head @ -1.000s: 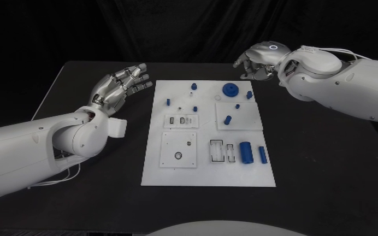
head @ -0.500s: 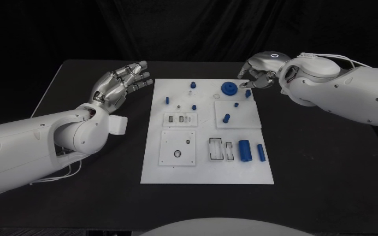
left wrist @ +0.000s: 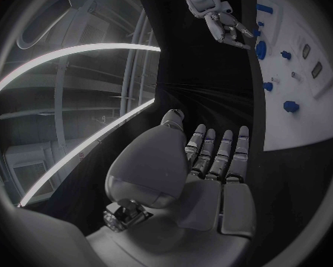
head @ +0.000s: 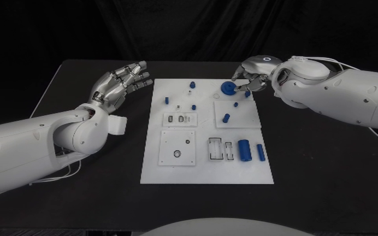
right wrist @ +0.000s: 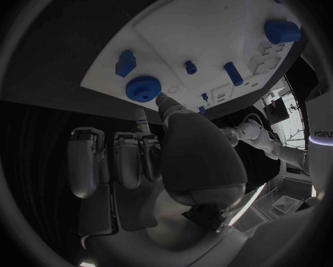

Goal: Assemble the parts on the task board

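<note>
Head view, left to right: the left hand [head: 119, 84] hovers left of the task board [head: 206, 167], fingers apart, holding nothing. The blue gear [head: 228, 88] sits at the board's far edge — the right hand [head: 250, 76] is poised beside it, fingertips seemingly touching. Next, probably a firm pinch. Black table [head: 315, 159], dark curtain behind.

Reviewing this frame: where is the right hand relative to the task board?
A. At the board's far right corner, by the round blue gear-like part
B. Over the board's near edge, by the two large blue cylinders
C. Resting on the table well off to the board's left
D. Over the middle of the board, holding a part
A: the right hand sits at the far right corner of the task board, its fingertips right by the round blue gear-like part, holding nothing.
</note>
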Controlling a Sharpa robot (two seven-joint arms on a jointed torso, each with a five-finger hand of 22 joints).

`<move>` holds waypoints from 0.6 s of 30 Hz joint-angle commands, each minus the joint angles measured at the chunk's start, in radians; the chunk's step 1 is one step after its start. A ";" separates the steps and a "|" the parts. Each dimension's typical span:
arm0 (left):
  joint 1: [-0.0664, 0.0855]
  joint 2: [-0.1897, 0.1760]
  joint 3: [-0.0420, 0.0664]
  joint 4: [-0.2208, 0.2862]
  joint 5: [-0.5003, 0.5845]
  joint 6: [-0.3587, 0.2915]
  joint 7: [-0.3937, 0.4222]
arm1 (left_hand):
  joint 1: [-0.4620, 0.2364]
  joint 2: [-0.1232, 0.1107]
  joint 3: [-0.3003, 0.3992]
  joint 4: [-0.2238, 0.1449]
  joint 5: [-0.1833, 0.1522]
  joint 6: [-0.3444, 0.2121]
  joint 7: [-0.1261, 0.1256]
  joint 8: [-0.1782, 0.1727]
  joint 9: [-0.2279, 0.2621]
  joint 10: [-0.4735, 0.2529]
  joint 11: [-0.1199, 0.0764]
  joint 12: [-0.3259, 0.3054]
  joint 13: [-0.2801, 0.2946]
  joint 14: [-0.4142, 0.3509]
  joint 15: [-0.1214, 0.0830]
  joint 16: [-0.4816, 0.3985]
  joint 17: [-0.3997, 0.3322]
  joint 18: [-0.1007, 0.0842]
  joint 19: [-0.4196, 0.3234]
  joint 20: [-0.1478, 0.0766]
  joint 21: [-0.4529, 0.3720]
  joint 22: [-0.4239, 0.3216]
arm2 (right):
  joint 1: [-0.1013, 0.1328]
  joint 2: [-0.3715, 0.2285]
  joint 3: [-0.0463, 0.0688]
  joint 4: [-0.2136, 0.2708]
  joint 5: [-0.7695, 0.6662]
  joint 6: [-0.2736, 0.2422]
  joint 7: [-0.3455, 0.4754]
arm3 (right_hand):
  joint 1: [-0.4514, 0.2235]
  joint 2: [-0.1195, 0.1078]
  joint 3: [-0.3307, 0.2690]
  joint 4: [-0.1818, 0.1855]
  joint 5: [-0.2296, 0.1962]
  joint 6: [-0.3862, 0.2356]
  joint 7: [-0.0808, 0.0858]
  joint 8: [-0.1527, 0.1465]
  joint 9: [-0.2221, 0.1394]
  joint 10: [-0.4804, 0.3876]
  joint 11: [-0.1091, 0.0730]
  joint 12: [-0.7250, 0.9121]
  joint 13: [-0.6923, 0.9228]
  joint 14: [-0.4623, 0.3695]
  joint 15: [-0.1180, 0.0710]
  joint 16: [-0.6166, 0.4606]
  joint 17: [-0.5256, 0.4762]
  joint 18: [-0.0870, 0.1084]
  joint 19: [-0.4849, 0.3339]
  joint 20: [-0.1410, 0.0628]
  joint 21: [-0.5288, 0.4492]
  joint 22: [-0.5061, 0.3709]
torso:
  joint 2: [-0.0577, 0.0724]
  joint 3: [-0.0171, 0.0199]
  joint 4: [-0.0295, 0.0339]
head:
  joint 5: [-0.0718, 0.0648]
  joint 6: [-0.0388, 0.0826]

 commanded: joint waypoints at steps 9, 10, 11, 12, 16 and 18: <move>0.000 0.004 0.001 -0.001 0.000 0.017 0.079 | 0.014 0.001 0.005 0.001 0.008 0.001 0.001 0.005 0.000 0.002 0.008 0.005 0.001 0.008 0.003 0.003 0.001 -0.006 0.007 0.003 0.006 0.000 | -0.011 0.035 0.001 -0.030 -0.015 0.012 -0.066 | 0.054 0.000 0.024 -0.056 0.045 -0.071 -0.015 -0.004 -0.013 0.109 -0.016 0.003 0.263 0.109 -0.010 0.002 0.263 -0.014 0.024 -0.012 -0.009 0.188 | -0.002 -0.0013 0.0001 | -0.001 0.002; 0.000 0.004 0.001 0.000 0.000 0.018 0.078 | 0.014 0.001 0.005 0.001 0.008 0.001 0.001 0.005 0.000 0.002 0.008 0.005 0.001 0.008 0.003 0.003 0.001 -0.006 0.007 0.003 0.006 0.000 | -0.012 0.039 0.001 -0.034 -0.020 0.012 -0.069 | 0.053 -0.002 0.024 -0.057 0.041 -0.073 -0.015 -0.003 -0.013 0.109 -0.017 0.003 0.263 0.109 -0.011 0.002 0.263 -0.014 0.025 -0.013 -0.008 0.189 | -0.001 -0.0012 0.0000 | -0.001 0.002; 0.000 0.005 0.001 0.000 0.000 0.019 0.078 | 0.014 0.001 0.005 0.001 0.008 0.001 0.001 0.005 0.000 0.002 0.008 0.005 0.001 0.008 0.003 0.003 0.001 -0.006 0.007 0.003 0.006 0.000 | -0.013 0.042 0.001 -0.036 -0.023 0.012 -0.071 | 0.053 -0.002 0.024 -0.058 0.039 -0.074 -0.016 -0.003 -0.013 0.109 -0.017 0.003 0.263 0.109 -0.011 0.002 0.263 -0.015 0.025 -0.013 -0.008 0.189 | -0.001 -0.0011 -0.0005 | 0.000 0.002; 0.000 0.005 0.001 0.000 0.000 0.020 0.077 | 0.014 0.001 0.005 0.001 0.008 0.001 0.001 0.005 0.000 0.002 0.008 0.005 0.001 0.008 0.003 0.003 0.001 -0.006 0.007 0.003 0.006 0.000 | -0.014 0.044 0.001 -0.038 -0.025 0.012 -0.073 | 0.052 -0.003 0.023 -0.059 0.034 -0.077 -0.016 -0.003 -0.013 0.109 -0.018 0.003 0.263 0.109 -0.012 0.002 0.263 -0.014 0.025 -0.014 -0.008 0.189 | -0.001 -0.0010 -0.0008 | 0.001 0.001; 0.000 0.006 0.001 -0.002 -0.001 0.021 0.076 | 0.015 0.001 0.006 0.001 0.009 0.002 0.001 0.005 0.000 0.001 0.009 0.004 0.001 0.008 0.004 0.003 0.001 -0.006 0.007 0.003 0.006 0.001 | -0.020 0.053 0.001 -0.045 -0.031 0.017 -0.078 | 0.049 -0.005 0.021 -0.063 0.016 -0.093 -0.020 -0.002 -0.015 0.109 -0.021 0.003 0.263 0.109 -0.014 0.002 0.263 -0.013 0.021 -0.017 -0.012 0.186 | -0.001 -0.0006 -0.0012 | 0.002 0.000; 0.000 0.006 0.001 -0.003 -0.001 0.021 0.075 | 0.015 0.001 0.006 0.001 0.009 0.002 0.001 0.005 0.000 0.001 0.009 0.004 0.001 0.008 0.004 0.003 0.001 -0.006 0.007 0.003 0.006 0.001 | -0.023 0.056 0.001 -0.048 -0.033 0.021 -0.080 | 0.043 -0.004 0.018 -0.062 0.003 -0.092 -0.021 0.001 -0.014 0.109 -0.022 0.003 0.263 0.109 -0.016 0.002 0.263 -0.013 0.020 -0.018 -0.014 0.185 | -0.001 -0.0005 -0.0002 | 0.002 -0.002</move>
